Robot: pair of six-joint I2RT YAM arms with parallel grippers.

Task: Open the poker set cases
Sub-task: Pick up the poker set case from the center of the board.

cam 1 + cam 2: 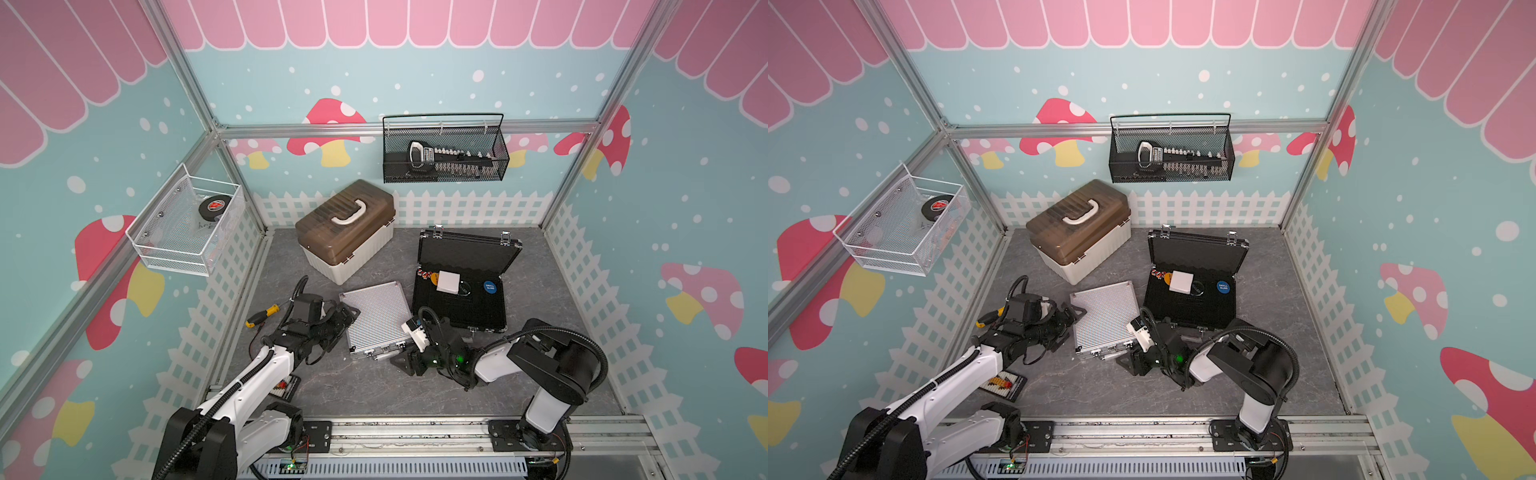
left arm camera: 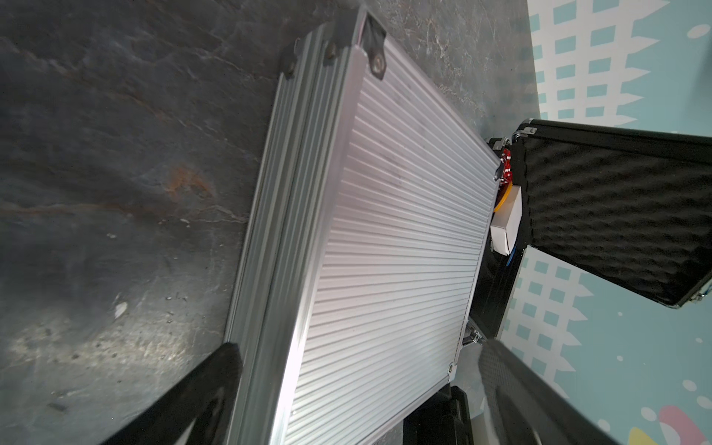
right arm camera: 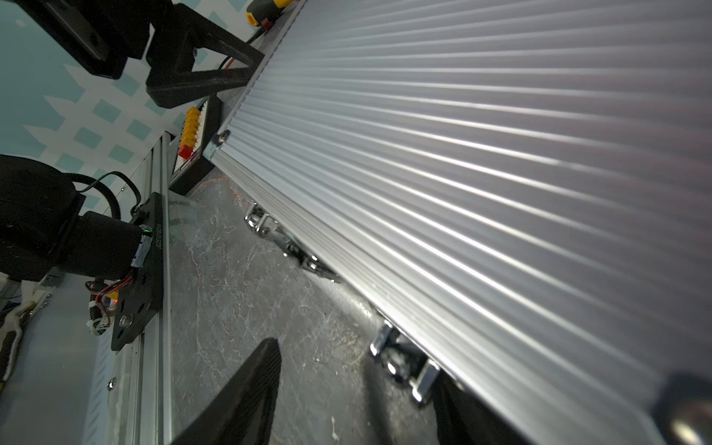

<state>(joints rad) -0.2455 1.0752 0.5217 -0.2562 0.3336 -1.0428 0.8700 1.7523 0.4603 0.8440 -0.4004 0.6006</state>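
My left gripper [image 2: 360, 350] gapes wide astride the shut silver case [image 1: 376, 318] edge; black case [image 1: 465, 253] just beside it, lid up. Only right wrist view shows a chrome latch [image 3: 404, 366] between my right gripper [image 3: 356, 362] parted fingers

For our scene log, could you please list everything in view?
ribbed silver metal case: one, silver, closed, table centre
black hard case: one, black, lid raised, beside the silver case
small white box: one, white, in the black case
round blue disc: one, blue, in the black case
cream box with brown translucent lid: one, cream and brown, table back
white wire basket: one, white, left wall
black mesh basket: one, black, back wall
yellow-handled screwdriver: one, yellow and black, table's left edge
left fingers: two, black, open, at the silver case's side
right fingers: two, black, open, at the silver case's front
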